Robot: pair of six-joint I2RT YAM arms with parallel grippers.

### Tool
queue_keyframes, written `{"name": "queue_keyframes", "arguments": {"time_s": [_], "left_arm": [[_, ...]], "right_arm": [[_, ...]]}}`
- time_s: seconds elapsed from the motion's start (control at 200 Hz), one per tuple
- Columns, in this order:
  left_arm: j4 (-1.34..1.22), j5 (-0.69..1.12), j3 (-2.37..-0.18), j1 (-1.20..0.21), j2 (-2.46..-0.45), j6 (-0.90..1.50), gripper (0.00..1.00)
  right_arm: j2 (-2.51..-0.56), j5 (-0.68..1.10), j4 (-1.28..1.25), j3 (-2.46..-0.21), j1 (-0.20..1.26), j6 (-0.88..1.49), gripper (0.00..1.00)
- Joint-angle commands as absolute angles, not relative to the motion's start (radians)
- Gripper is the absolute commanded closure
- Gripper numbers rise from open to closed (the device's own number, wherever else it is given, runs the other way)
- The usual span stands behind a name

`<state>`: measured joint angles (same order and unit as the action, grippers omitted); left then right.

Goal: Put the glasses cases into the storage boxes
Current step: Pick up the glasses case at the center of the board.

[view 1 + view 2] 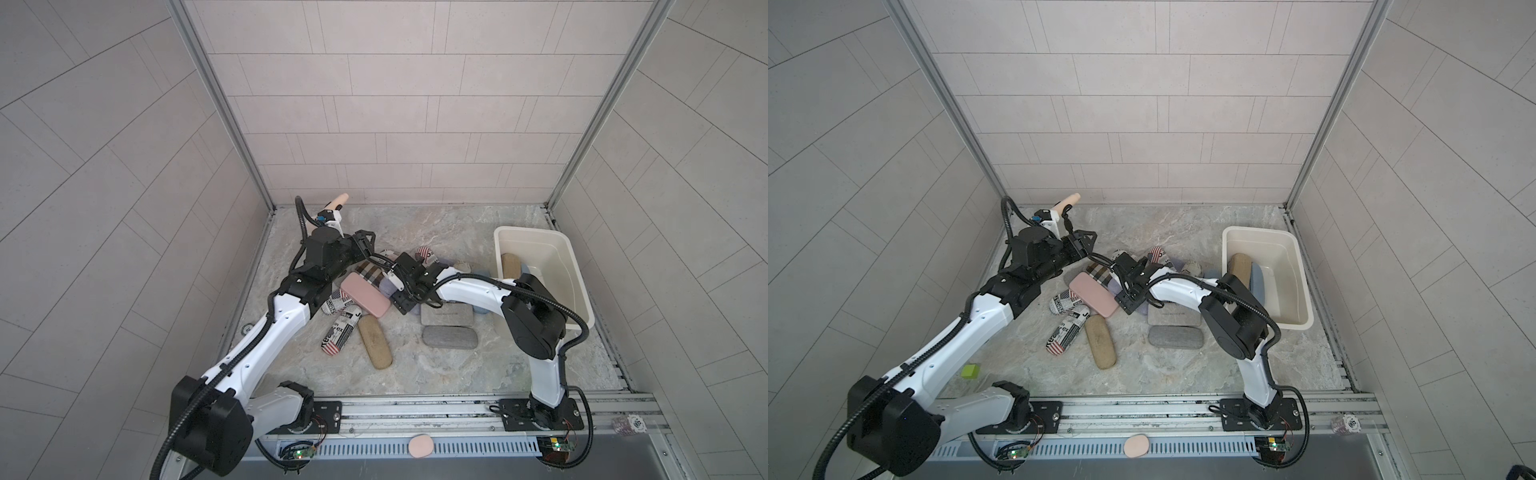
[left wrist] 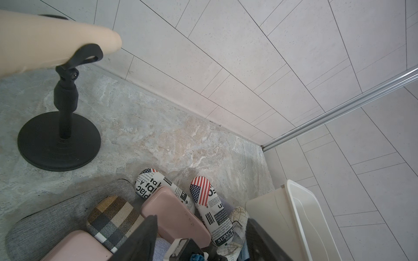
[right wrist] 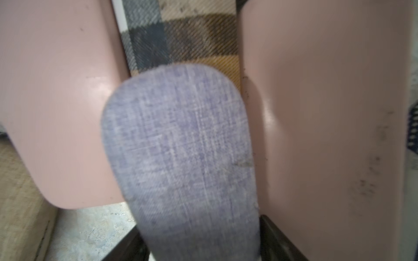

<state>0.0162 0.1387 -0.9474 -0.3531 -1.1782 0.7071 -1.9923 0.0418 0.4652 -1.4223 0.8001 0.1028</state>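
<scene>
A: Right jaws?
B: Clamped on the lavender fabric glasses case (image 3: 181, 146). The right gripper (image 3: 201, 222) has it by one end. There's a smooth pink hard case (image 3: 61, 113) on one side, a second pink case (image 3: 316, 113) on the other, and a beige plaid case (image 3: 185, 34) past its tip.
A: Left?
B: The left gripper (image 1: 366, 245) has its jaws apart. It hovers at the pile's upper-left edge in both top views, just beside the plaid one.
A: Tub?
B: The cream-white rectangular plastic tub (image 1: 536, 243) is centre-right in both top views, on the marble-look table (image 1: 436, 365). Inside it are a tan oblong case (image 1: 510, 266) and a blue-grey case (image 1: 1257, 278), both by its left wall.
A: Other cases?
B: Heaped mid-frame between the arms. Lower down, each lying flat on the table outside the tub: a dark grey felt case (image 1: 451, 336), a tan fabric case (image 1: 375, 341) and a newspaper-print case with a flag end (image 1: 338, 333).
</scene>
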Motion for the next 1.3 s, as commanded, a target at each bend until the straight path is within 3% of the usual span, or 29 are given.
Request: {"name": "queue_keyframes", "arguments": {"time_s": [0.0,0.29,1.296], "left_arm": [[-0.002,0.147,-0.940,-0.345,-1.186,0.719,0.32],[-0.007,0.156,-0.940,-0.341,-1.188,0.719,0.32],[-0.116,0.258,-0.921,-0.341,-1.176,0.719,0.31]], "right_arm": [[-2.013,0.060,0.466,-1.426,0.801,0.088,0.27],[-1.972,0.048,0.441,-1.386,0.806,0.104,0.39],[-1.596,0.021,0.466,-1.303,0.813,0.256,0.43]]}}
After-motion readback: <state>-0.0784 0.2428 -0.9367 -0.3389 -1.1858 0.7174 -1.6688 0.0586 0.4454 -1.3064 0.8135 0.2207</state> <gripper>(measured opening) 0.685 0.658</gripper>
